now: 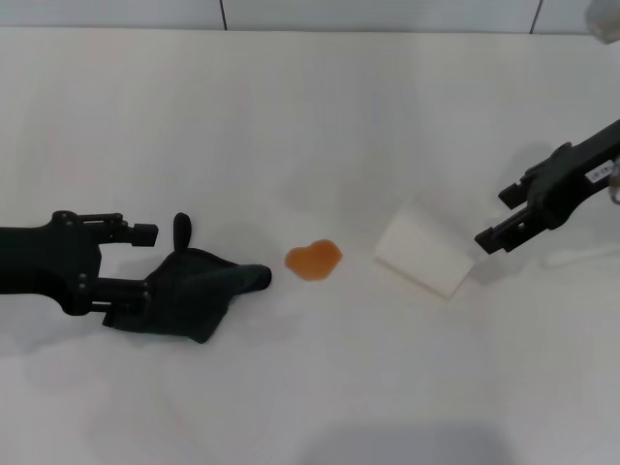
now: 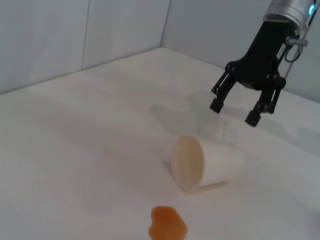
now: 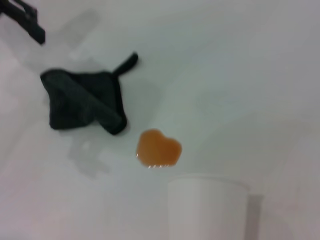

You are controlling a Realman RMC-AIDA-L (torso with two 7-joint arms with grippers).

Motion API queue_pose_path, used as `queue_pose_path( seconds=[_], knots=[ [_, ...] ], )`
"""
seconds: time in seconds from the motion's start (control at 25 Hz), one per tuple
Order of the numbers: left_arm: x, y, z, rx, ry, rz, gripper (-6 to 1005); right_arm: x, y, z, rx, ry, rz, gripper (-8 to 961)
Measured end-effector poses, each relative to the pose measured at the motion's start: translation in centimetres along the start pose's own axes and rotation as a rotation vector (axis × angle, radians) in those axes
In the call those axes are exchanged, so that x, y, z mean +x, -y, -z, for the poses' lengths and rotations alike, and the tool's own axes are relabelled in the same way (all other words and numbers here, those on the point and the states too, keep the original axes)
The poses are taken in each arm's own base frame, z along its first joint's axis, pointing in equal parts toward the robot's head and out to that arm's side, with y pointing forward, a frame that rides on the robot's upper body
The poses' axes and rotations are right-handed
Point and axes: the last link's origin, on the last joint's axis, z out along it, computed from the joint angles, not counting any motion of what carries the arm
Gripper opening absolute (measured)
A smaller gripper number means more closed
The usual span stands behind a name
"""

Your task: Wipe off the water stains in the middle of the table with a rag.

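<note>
Rag [image 1: 194, 291] tapers rightward toward the water stains [image 1: 313, 259]; left gripper [image 1: 131, 263] and right gripper [image 1: 496, 215] fingers spread.

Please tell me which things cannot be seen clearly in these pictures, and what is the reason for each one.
- Left gripper, head view: the rag blends with its lower finger, so the fingertip's edge is hard to see.
- Left wrist view: the rag and that arm's gripper are out of frame; the stain is cut by the edge.
- Right wrist view: the cup is cut by the edge and blurred.
- Right gripper, head view: the arm is cut off by the edge.
</note>
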Motion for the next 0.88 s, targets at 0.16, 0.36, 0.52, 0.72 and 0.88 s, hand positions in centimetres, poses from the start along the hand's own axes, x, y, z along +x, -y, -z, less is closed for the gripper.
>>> queue_pose_path(
  seconds=[0.16,0.36,0.52,0.72,0.88],
  knots=[
    [0.4,0.1,-0.3,-0.006,-0.001,-0.009,815,-1.2,-0.9,-0.8,-0.004,-0.060,-0.027,828],
    [0.6,0.1,-0.7,-0.017,0.009,-0.019,815,-3.3,-2.4,-2.4,0.003,-0.147,-0.004,828],
    [0.7,0.0,-0.8,-0.024,0.017,-0.028,815,-4.2,-2.8,-3.4,0.049,-0.192,0.011,828],
    [0.6,-0.1,-1.2,-0.037,0.030,-0.045,816,-4.9,-2.7,-3.5,0.072,-0.186,0.001,829],
    [0.5,-0.5,-2.0,-0.060,0.042,-0.062,816,-5.0,-2.6,-3.8,0.070,-0.198,-0.027,829]
  ],
)
